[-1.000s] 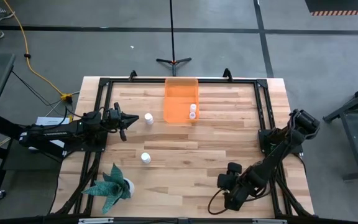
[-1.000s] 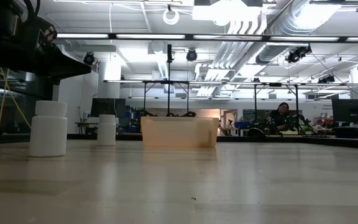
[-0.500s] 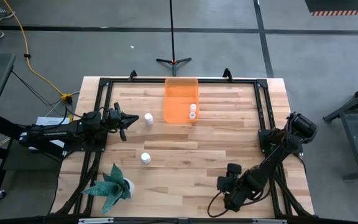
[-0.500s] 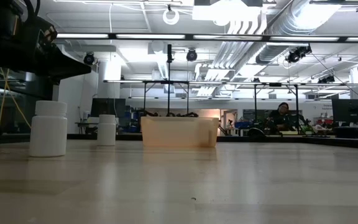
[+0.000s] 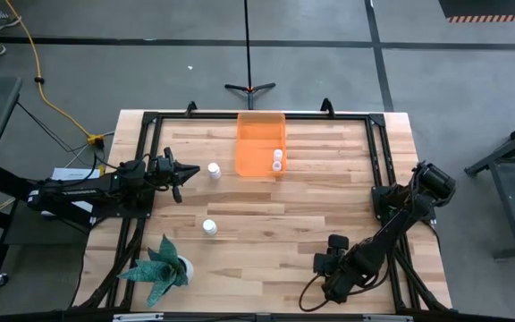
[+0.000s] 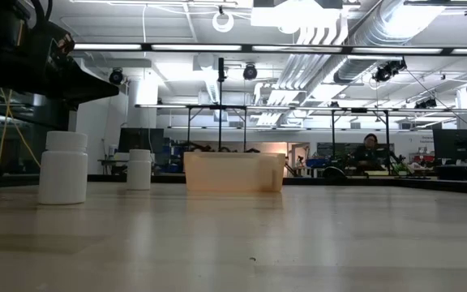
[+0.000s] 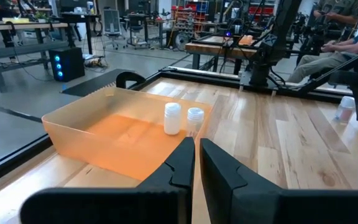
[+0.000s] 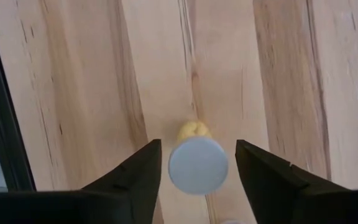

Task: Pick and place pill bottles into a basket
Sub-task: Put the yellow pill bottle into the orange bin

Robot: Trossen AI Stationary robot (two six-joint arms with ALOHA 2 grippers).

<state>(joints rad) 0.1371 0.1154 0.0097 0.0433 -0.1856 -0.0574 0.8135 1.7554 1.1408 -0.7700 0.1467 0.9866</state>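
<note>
1. Pill bottles: small white capped cylinders; two (image 5: 277,159) stand in the translucent orange basket (image 5: 259,134), four (image 5: 213,170) on the tabletop (image 5: 329,188).
2. Right claw (image 8: 197,165) straddles a white cap, not touching; left claw (image 7: 196,163) narrow, empty.

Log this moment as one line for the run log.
left gripper: shut, waiting at table's left edge | right gripper: open, astride upright bottle, no contact | basket: two bottles inside | table: loose bottles

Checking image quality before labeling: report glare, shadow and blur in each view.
High view: even light, sharp. Low view: ceiling lights flare white, the near table is soft, the basket is backlit. Left wrist view: the end effector is blurred. Right wrist view: a bottle blurs between the fingers.
</note>
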